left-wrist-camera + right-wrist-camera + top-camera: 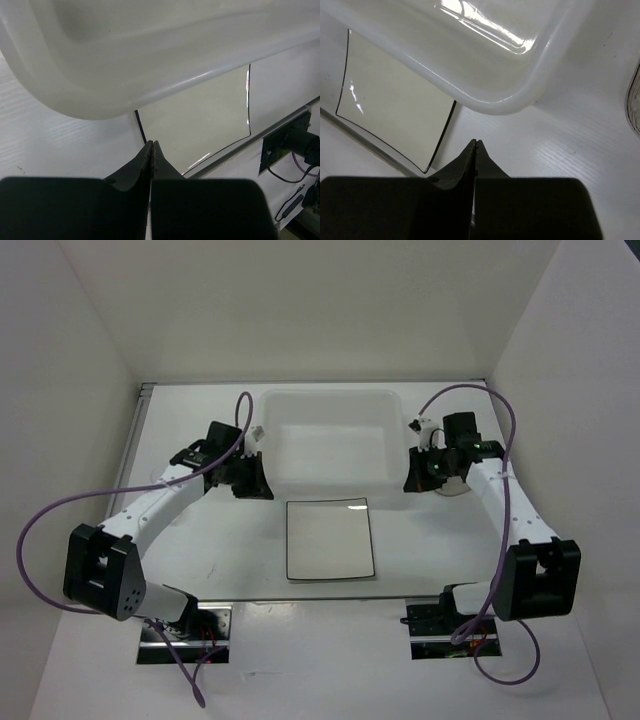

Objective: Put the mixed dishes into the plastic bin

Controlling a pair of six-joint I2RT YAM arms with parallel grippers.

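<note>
White bench (430, 540) boxed by plain white walls (300, 310); plastic bin (276, 440), square plate (330, 540) just before it. Left pincer (152, 145) and right pincer (475, 143) pressed together, empty.

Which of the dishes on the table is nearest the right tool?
The round greyish saucer, half hidden beside the right tool; the square plate lies farther off, mid-table.
</note>
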